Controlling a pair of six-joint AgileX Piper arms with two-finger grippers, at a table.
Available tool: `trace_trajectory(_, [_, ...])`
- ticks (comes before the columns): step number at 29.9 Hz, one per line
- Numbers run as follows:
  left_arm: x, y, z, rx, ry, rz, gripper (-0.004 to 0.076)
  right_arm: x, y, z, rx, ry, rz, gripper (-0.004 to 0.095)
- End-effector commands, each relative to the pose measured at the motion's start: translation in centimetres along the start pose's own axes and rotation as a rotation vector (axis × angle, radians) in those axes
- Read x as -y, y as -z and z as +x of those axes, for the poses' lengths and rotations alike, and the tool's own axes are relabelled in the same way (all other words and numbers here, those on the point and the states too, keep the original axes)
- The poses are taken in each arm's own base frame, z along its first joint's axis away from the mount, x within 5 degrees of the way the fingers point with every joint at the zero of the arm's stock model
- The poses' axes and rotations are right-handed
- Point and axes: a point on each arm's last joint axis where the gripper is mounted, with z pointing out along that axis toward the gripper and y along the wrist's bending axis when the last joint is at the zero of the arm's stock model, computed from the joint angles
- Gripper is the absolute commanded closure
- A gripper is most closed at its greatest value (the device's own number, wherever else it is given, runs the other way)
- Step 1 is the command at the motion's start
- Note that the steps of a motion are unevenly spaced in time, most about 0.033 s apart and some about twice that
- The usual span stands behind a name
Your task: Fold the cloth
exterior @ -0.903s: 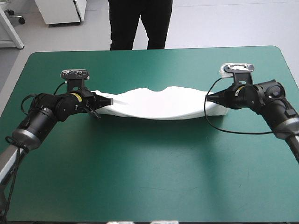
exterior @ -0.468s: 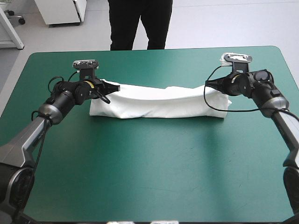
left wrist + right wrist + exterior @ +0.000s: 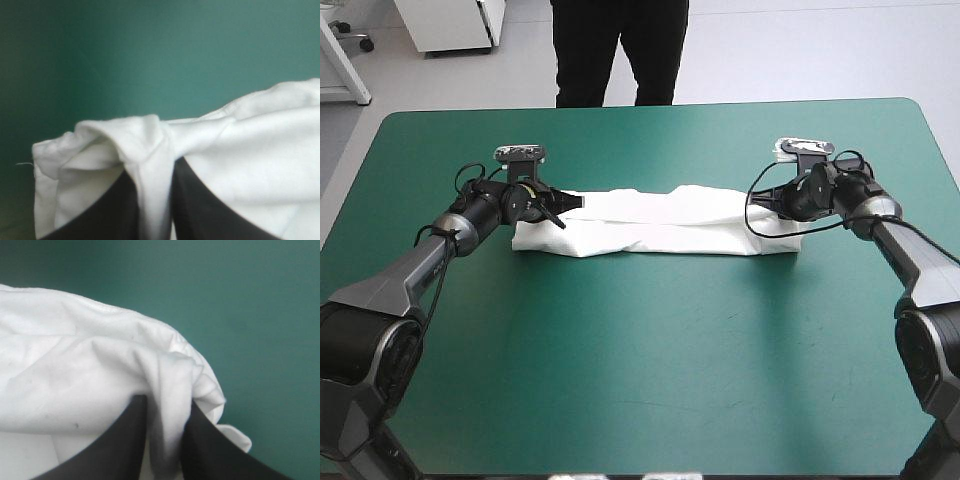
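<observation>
Rounded table (image 3: 640, 400) under a teal-green cover (image 3: 650, 330), filling most of the high view, far edge near the top, evenly lit, with a soft pale sheen across the middle and the near side. Beyond the far edge, pale grey floor (image 3: 800, 50), smooth, bright and without hard shadows. Past the table's far left corner, a white cabinet (image 3: 445, 25) standing on that floor, a slanting white frame leg (image 3: 345, 65) closer to the left side, and a dark caster (image 3: 361, 42) just beside the leg; in both wrist views, only plain cover as backdrop, dimmer toward one side.
</observation>
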Motion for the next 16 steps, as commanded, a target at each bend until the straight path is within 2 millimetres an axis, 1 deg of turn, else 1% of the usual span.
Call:
trace_trajectory(1, [0.5,2.7,-2.6,0.126,0.005,0.026,0.0414,-0.2,3.5,-2.0,0.112,0.013,-0.019,0.0493])
trace_trajectory(3, [0.6,3.3,-3.0,0.113,0.005,0.024,0.0333,-0.1,4.3,-2.3,0.106,0.024,-0.009,0.0399])
trace_trajectory(4, [0.6,3.6,-3.2,0.109,0.0,0.02,0.0314,-0.1,4.8,-2.4,0.109,0.028,-0.006,0.0377])
trace_trajectory(5, [0.6,4.3,-3.6,0.108,-0.006,0.017,0.0307,-0.2,5.5,-2.6,0.109,0.028,-0.006,0.0364])
trace_trajectory(7, [0.6,5.4,-4.1,0.111,-0.037,-0.005,0.0307,-0.1,6.7,-2.9,0.121,0.041,0.007,0.0367])
trace_trajectory(9, [0.5,7.2,-4.7,0.122,-0.065,-0.027,0.0307,0.0,8.2,-3.2,0.138,0.06,0.026,0.0367])
trace_trajectory(11, [0.5,9.5,-5.1,0.137,-0.07,-0.034,0.0307,0.2,9.8,-3.3,0.159,0.082,0.053,0.0368])
trace_trajectory(14, [0.5,12.6,-5.1,0.138,-0.065,-0.033,0.0309,0.6,12.0,-3.2,0.183,0.109,0.093,0.0368])
trace_trajectory(15, [0.6,13.5,-5.0,0.134,-0.077,-0.022,0.0321,0.8,12.8,-3.1,0.19,0.117,0.117,0.0368])
trace_trajectory(16, [0.9,14.5,-4.8,0.132,-0.095,0.0,0.0348,1.1,13.5,-2.9,0.194,0.119,0.145,0.0368])
